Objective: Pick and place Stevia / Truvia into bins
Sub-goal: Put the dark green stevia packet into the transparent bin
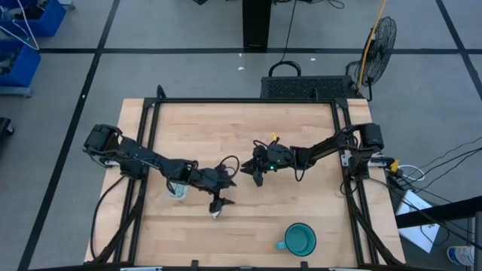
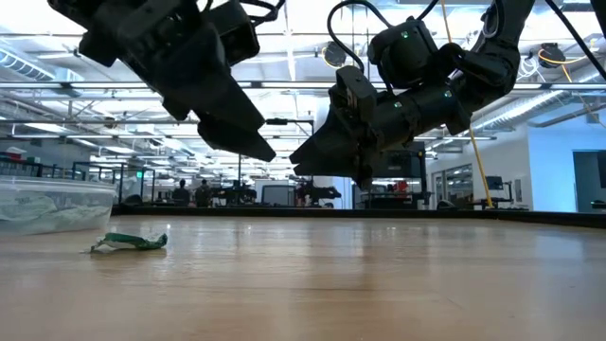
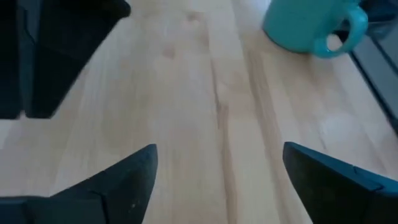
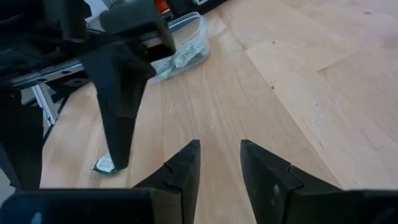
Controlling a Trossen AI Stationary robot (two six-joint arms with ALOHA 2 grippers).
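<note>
Bright overhead strip lights fill the room evenly. The counter (image 2: 379,284) shows soft glare up close; the arms hang in dark silhouette. The teal mug (image 3: 308,25) looks blurred.

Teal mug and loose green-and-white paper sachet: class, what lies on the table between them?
Only bare wooden tabletop lies between the teal mug and the green-and-white paper sachet under the left pincer, as the high view shows.

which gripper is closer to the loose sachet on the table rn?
Left. The left gripper hangs right over the sachet, jaws open. The right gripper is farther off, toward the table's middle, jaws slightly apart, holding nothing.
</note>
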